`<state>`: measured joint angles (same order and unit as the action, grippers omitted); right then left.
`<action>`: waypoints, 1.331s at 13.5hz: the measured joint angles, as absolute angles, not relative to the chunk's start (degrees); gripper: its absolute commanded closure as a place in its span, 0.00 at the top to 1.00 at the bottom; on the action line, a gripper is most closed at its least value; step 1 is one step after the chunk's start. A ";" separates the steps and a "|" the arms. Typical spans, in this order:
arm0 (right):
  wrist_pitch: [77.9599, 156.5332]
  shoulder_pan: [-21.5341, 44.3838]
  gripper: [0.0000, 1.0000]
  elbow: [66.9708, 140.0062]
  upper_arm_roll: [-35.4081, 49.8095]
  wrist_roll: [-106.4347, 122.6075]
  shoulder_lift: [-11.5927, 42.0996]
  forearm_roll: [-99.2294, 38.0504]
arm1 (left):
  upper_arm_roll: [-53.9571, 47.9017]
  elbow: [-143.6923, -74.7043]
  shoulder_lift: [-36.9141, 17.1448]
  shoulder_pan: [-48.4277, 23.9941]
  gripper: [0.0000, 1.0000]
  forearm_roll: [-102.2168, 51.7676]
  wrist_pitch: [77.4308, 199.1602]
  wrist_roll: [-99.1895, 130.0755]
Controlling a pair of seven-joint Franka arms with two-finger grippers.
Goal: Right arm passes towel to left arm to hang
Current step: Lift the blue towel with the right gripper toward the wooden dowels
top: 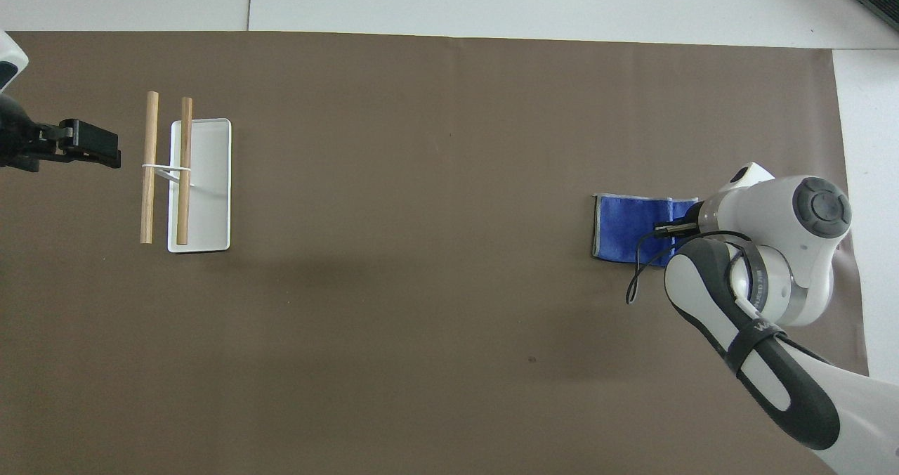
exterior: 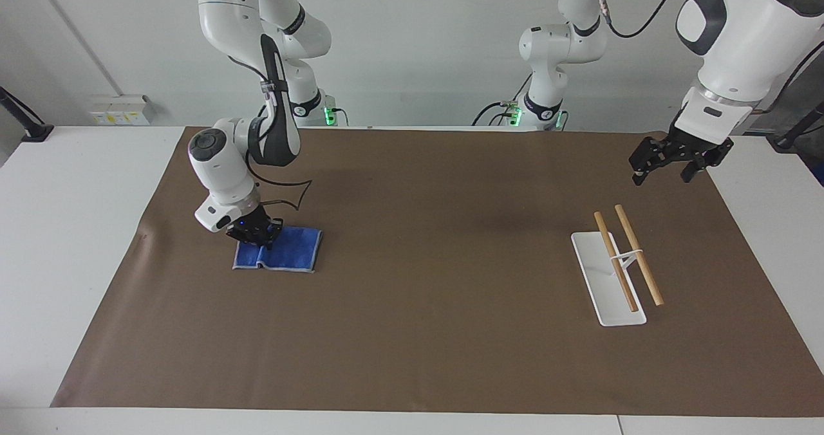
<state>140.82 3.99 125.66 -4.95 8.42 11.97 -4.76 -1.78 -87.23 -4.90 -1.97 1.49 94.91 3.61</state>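
The blue towel lies on the brown mat at the right arm's end of the table, bunched up where it is pinched. My right gripper is down on the towel's middle and shut on a fold of it. My left gripper hangs open in the air by the mat's edge at the left arm's end, beside the wooden rack, and waits.
The rack has two wooden rods on a white base plate. The brown mat covers most of the white table. A black cable loops off the right arm's wrist.
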 measured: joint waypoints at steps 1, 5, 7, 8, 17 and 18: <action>138.40 4.29 0.00 124.15 -4.92 7.00 11.77 -4.80 | -1.78 -87.23 -4.90 -1.97 1.00 1.49 94.91 3.61; 129.01 4.71 0.00 116.71 -3.31 3.56 8.80 -5.55 | -1.78 -87.23 -4.90 -1.97 1.00 1.49 94.91 3.61; 127.15 5.30 0.00 114.58 -2.52 1.34 7.48 -6.74 | -1.78 -87.23 -4.90 -1.97 1.00 1.49 94.91 3.61; 126.34 5.57 0.00 113.49 -2.06 -0.18 7.28 -7.74 | -1.78 -87.23 -4.90 -1.97 1.00 1.49 94.91 3.60; 126.95 8.06 0.00 107.53 3.38 -18.80 8.14 -28.75 | -1.78 -87.23 -4.90 -1.97 1.00 1.49 94.91 3.61; 128.67 9.36 0.00 107.06 3.41 -21.50 8.39 -31.63 | -1.78 -87.23 -4.90 -1.97 1.00 1.49 94.91 3.60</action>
